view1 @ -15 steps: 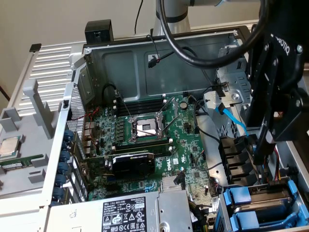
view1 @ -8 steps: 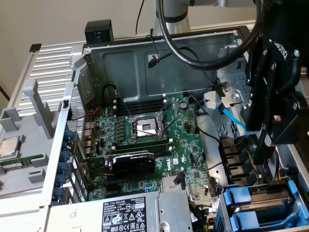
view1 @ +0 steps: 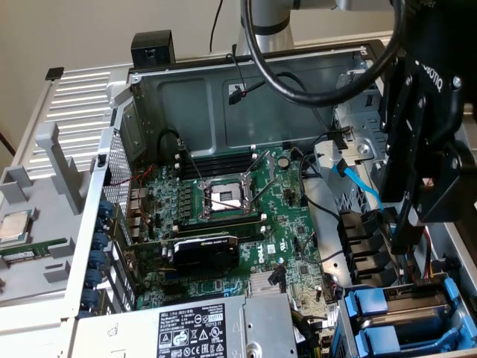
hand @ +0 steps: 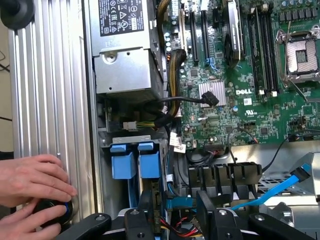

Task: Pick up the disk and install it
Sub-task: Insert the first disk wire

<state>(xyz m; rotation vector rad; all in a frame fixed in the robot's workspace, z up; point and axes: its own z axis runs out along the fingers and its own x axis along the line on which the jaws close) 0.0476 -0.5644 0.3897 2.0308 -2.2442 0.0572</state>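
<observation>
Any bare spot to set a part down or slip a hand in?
The ribbed grey panel beside the power supply is mostly bare, apart from a person's hands at one end. Crowded around the blue drive carriers and cables.

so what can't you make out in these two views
blue carriers, wrist view: only front ends show; the bay hides whether drives sit inside.
black round object, wrist view: a person's hands cover it.
power-supply label, exterior view: cut by the bottom edge, print too small.
</observation>
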